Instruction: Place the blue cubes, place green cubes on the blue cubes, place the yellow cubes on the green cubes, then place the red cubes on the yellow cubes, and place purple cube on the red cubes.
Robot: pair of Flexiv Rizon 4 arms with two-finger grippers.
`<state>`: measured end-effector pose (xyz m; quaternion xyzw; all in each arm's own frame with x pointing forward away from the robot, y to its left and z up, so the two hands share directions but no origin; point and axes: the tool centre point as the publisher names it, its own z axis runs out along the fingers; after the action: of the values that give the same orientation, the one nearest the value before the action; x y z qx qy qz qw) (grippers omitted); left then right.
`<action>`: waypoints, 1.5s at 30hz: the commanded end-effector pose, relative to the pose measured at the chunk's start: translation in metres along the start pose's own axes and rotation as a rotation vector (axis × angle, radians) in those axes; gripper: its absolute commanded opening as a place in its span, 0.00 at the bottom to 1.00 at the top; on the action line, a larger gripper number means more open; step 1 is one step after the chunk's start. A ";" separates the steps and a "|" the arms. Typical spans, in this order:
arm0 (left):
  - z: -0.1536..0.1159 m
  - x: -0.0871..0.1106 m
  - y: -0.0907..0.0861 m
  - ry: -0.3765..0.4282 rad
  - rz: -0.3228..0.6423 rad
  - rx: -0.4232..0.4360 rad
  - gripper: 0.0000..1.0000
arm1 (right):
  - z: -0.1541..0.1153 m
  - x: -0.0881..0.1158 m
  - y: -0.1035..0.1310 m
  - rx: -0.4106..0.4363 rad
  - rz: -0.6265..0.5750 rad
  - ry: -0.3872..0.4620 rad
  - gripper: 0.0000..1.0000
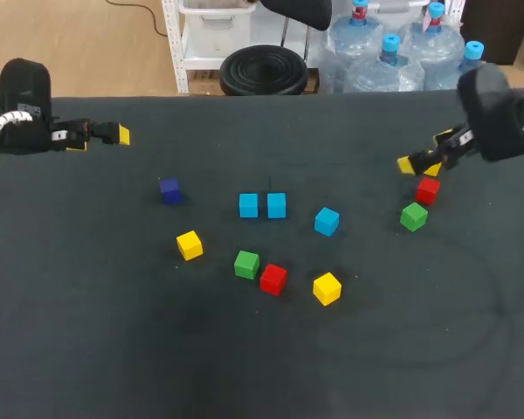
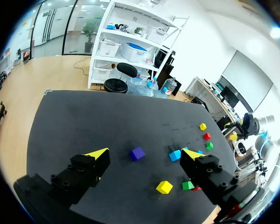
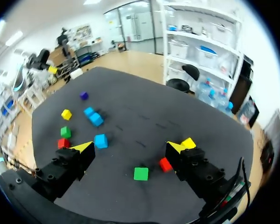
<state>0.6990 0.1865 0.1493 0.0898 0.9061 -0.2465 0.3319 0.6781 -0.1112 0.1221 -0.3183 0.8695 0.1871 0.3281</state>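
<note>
Hovering over the far left side of the table, the left claw stands open with nothing between its yellow tips; in its own wrist view the purple cube lies well ahead of the spread fingers, down on the dark surface. At the far right the right claw is open too and carries nothing; the far red cube sits just beside it on the near side, and the far green cube sits just beside that. The right wrist view shows a far yellow cube close against one finger, though from overhead it is hard to separate from the claw's yellow tips.

Near the middle the left blue cube and right blue cube sit side by side with a thin gap between them; the third blue cube lies near them on the right, turned at a slight angle; the purple cube rests apart on their left. Closer to the front lie the front-left yellow cube, the middle green cube with the middle red cube just beside it, and the front yellow cube; every cube lies singly on the table.
</note>
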 end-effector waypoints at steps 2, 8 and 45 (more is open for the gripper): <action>0.000 -0.001 -0.001 0.004 -0.002 -0.006 1.00 | 0.015 0.006 0.007 -0.073 -0.049 -0.027 1.00; 0.000 -0.001 -0.001 0.004 -0.002 -0.006 1.00 | 0.029 0.014 0.030 -0.071 -0.141 -0.031 1.00; 0.000 -0.001 -0.001 0.004 -0.002 -0.006 1.00 | 0.094 0.038 0.094 0.344 -0.284 -0.019 1.00</action>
<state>0.6990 0.1865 0.1493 0.0899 0.9061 -0.2465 0.3319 0.6365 -0.0138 0.0435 -0.4460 0.8184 0.1470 0.3310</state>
